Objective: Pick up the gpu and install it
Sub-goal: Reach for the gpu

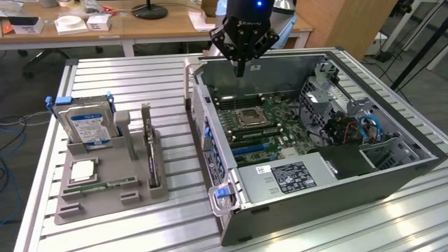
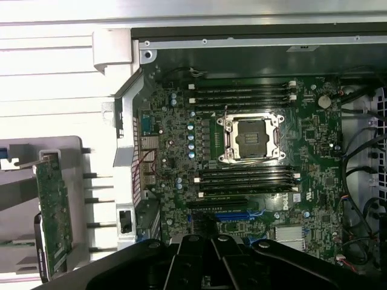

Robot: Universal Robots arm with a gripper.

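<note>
On the exterior view's left, the silver hard drive with blue label (image 1: 87, 125) stands in the grey moulded holder (image 1: 105, 202). Just beside it the gpu, a flat green circuit card (image 1: 151, 152), sits on edge, its long axis running far to near. You find the black gripper (image 1: 240, 71) (fingers shut together, holding nothing) above the open grey computer case (image 1: 392, 173), with the gpu leftward and lower, beyond the case's side wall.

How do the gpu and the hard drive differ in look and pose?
The hard drive is a silver box with a blue label; the gpu is a thin green card. The hard drive stands across the gray holder, the gpu along it. Both stand on edge in it.
</note>
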